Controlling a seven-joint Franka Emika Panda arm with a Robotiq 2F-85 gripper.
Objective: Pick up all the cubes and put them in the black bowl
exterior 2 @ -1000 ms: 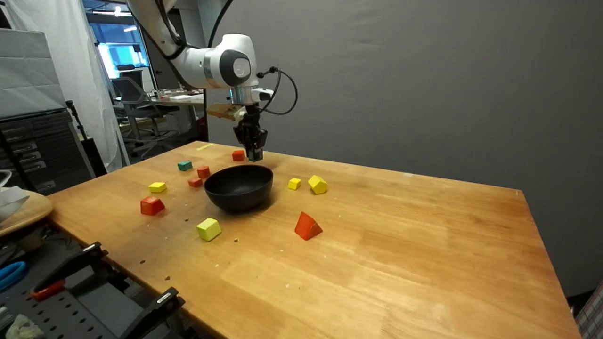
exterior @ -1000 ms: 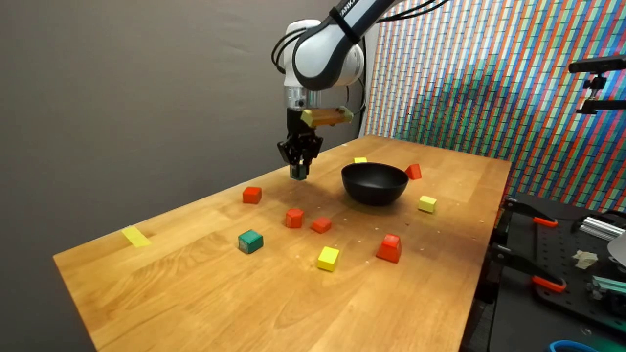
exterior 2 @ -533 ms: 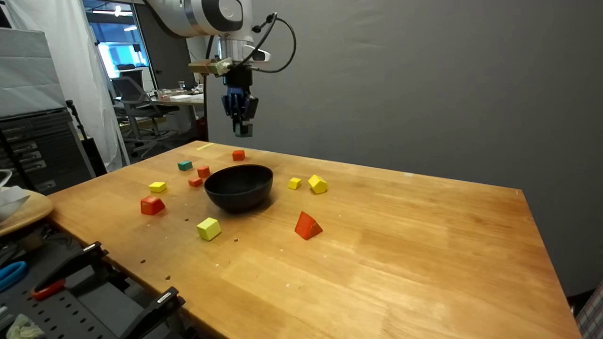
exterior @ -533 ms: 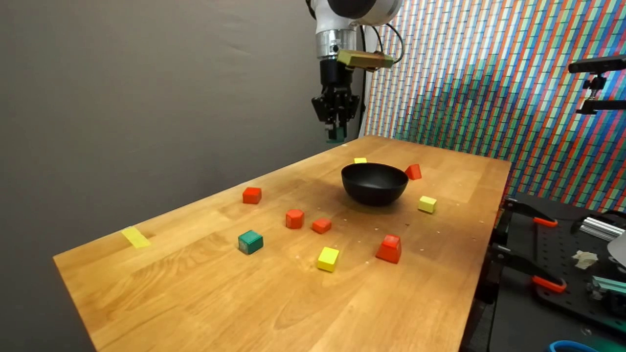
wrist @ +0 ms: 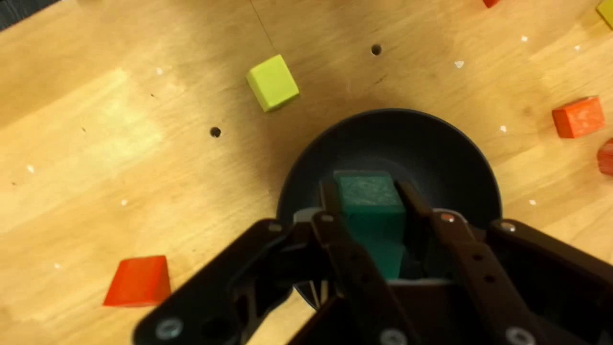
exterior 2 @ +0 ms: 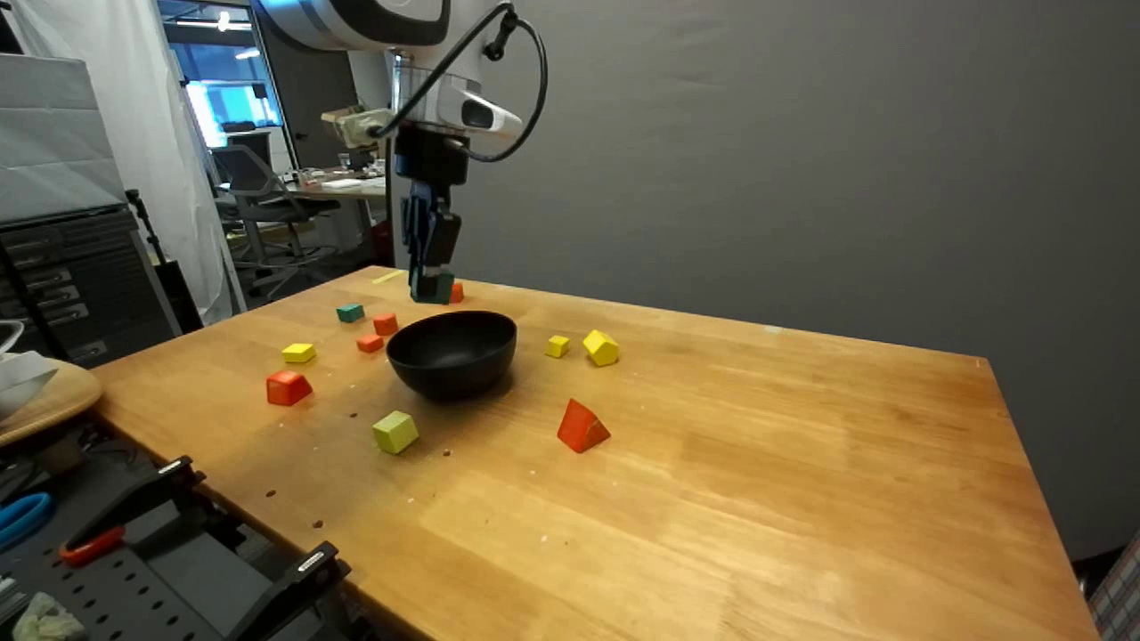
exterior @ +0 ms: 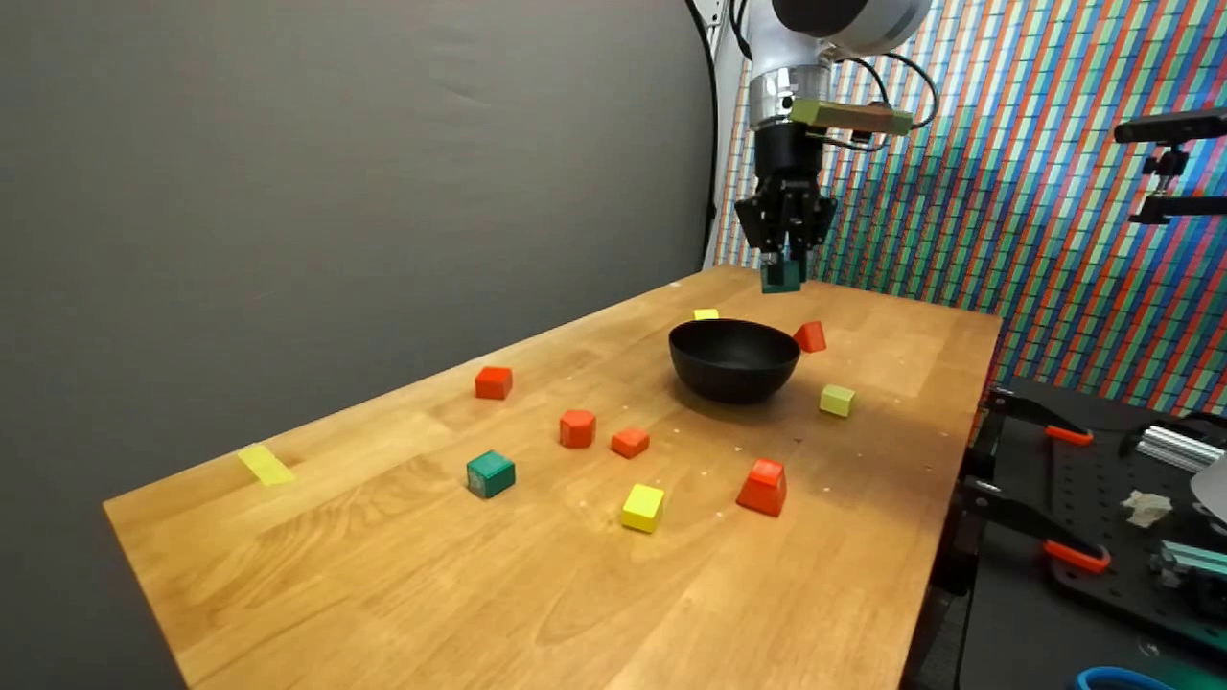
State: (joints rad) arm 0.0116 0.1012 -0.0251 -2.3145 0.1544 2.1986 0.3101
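Grasping a dark green four-sided block (wrist: pixel 373 215), probably painted wood, by two opposite faces with the black claw (exterior: pixel 786 270); hanging above the round, glossy black bowl (exterior: pixel 733 369), perhaps plastic, and apart from its rim; likely to handle as light, stiff and hard to break, with smooth faces prone to slip under a crooked pinch; best released low over the bowl's middle, to avoid a bounce off hard, curved walls; take the pale yellow-green cube (exterior: pixel 837 401), wooden-looking like the rest and just right of the bowl in an exterior view, across parallel upright faces; do likewise with the teal green block (exterior: pixel 491 474), lying near left there on the wooden table (exterior: pixel 335 575); with the tapering red block (exterior: pixel 764 487), lying near right there, avoid the slopes, liable to slide free, and seek a flatter pair; with the red triangular wedge (exterior 2: pixel 583 427), lying right of and nearer than the bowl in an exterior view, pinch the triangular ends, judged the surest hold.
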